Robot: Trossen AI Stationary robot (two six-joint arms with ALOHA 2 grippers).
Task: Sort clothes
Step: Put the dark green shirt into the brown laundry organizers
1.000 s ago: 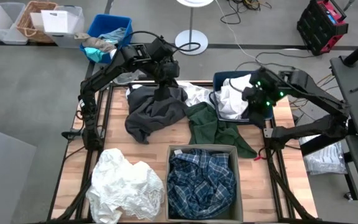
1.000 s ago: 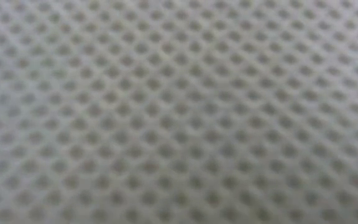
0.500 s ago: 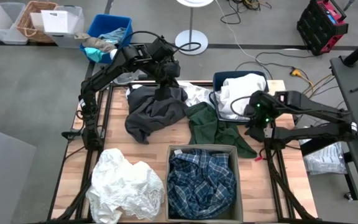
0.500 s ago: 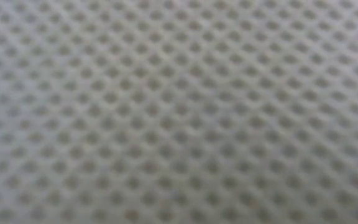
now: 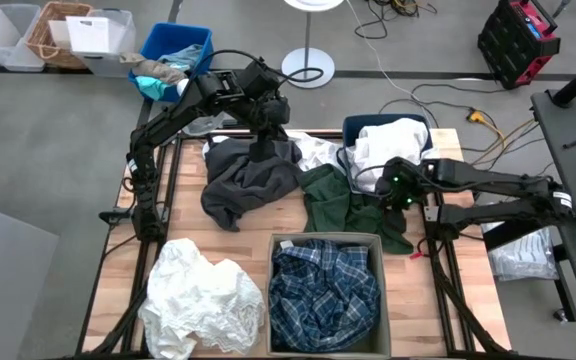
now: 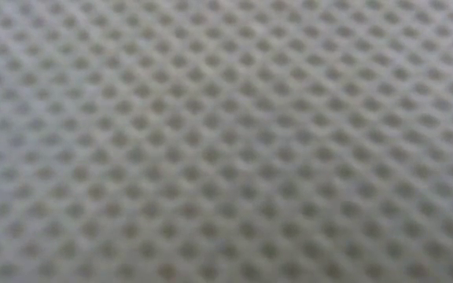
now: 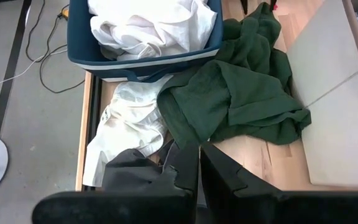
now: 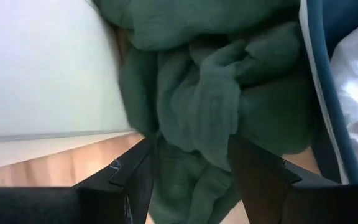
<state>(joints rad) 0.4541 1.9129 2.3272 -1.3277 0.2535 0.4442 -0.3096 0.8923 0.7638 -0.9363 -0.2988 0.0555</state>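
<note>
The wooden table (image 5: 258, 222) takes up the lower middle of the high view, and clothes are spread all over it. Biggest of them, a crumpled white garment (image 5: 203, 297) sits at the near left corner, right beside the tan box (image 5: 325, 240) holding the blue-and-white plaid shirt (image 5: 324, 290). At the far side lies the charcoal grey garment (image 5: 248, 178), and the left gripper (image 5: 259, 150) is held high above it, fingers (image 7: 185, 168) pressed together. Just beside it, a smaller white piece (image 7: 132, 121) lies on the wood against the dark green garment (image 5: 343, 205). The blue bin (image 5: 353, 128) at the far right is heaped with white clothes (image 5: 388, 150). The right gripper (image 5: 392, 190) hangs low over the green garment's edge, fingers (image 8: 263, 174) spread apart with green folds showing between them. The low view is fully covered by pale mesh fabric (image 6: 226, 141).
</note>
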